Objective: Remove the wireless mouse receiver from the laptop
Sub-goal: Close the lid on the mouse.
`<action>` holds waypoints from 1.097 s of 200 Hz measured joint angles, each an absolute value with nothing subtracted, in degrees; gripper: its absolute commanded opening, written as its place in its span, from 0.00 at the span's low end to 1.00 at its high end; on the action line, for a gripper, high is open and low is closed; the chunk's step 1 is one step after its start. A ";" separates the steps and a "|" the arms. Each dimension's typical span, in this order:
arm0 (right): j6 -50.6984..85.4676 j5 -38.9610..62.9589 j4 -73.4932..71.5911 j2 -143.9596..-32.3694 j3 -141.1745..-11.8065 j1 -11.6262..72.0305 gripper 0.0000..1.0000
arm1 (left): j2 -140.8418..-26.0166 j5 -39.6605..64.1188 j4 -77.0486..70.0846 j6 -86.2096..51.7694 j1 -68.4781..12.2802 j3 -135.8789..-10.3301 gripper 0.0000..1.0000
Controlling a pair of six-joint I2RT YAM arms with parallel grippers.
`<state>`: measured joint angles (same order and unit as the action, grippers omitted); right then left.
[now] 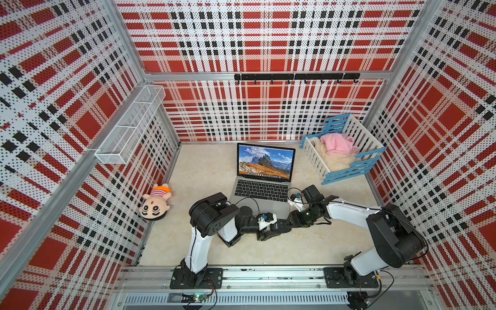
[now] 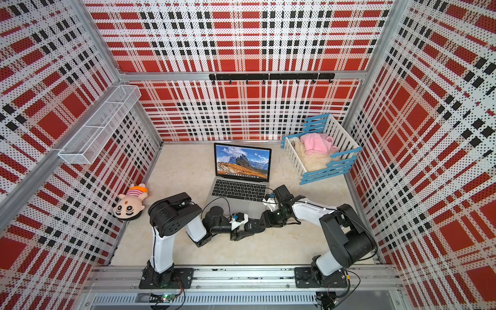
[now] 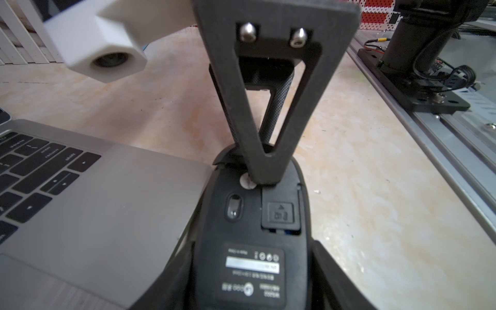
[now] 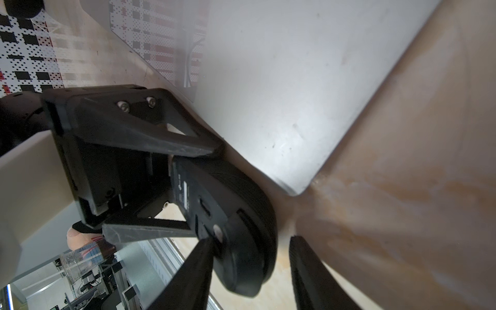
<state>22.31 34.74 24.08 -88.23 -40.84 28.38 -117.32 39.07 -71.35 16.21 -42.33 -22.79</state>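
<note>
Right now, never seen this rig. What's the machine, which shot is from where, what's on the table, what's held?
Two robot arms, left arm and right arm, each ending in a two-finger gripper, stand on a rail at the front of the table. Both top views look down from one overhead stereo camera; the other two come from wrist cameras. On the table sit an open laptop, a doll and a toy crib holding pink cloth. The left gripper is clamped on a black mouse, underside showing. The right gripper is open around the mouse's end, one finger touching it. I can't spot the receiver.
</note>
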 measured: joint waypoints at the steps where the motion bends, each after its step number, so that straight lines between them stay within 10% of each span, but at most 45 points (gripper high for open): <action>1: 22.31 34.74 24.08 -88.23 -40.84 28.38 0.53 | -117.32 39.07 -71.35 16.21 -42.33 -22.81 0.36; 219: 22.28 33.95 23.31 -90.30 -42.59 30.74 0.66 | -117.99 39.22 -71.66 15.84 -42.00 -23.66 0.35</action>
<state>22.28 33.95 23.31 -90.30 -42.59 30.74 -117.99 39.22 -71.66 15.84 -42.00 -23.66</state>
